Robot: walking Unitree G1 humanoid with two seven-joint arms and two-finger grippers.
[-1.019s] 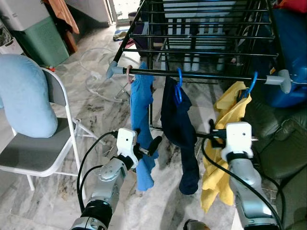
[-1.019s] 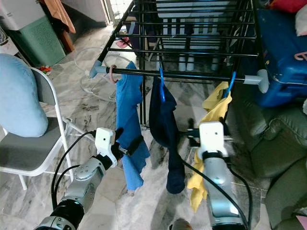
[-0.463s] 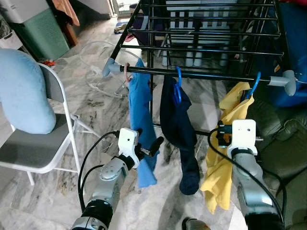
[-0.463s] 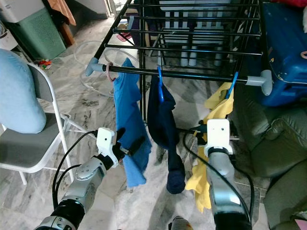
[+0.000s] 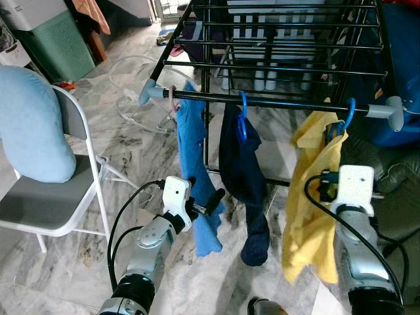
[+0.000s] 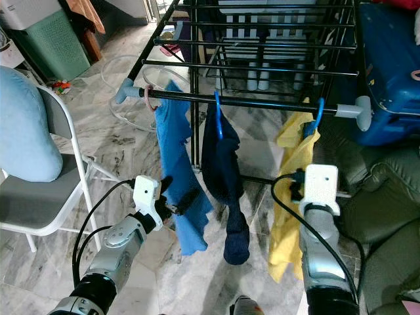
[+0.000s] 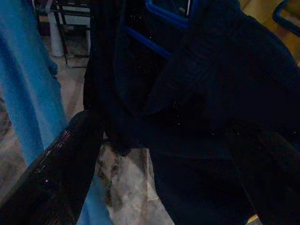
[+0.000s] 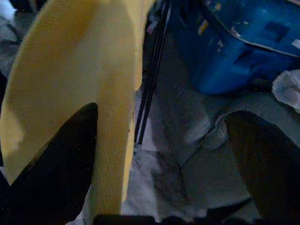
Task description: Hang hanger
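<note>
Hanger (image 5: 342,119) on rail; right end effector (image 8: 159,154) spread wide, empty.

Count on the front rail (image 5: 275,103) of the drying rack: three garments hang, namely one light blue garment (image 5: 195,170) at left, one dark navy garment (image 5: 244,174) in the middle, one yellow garment (image 5: 314,197) at right. Hanger hooks over the rail: two blue hooks (image 5: 243,105) (image 5: 348,110) and one pink hook (image 5: 172,98). Also counted: one folding chair (image 5: 79,190), one green bin (image 5: 52,46), one blue container (image 6: 387,65).
</note>
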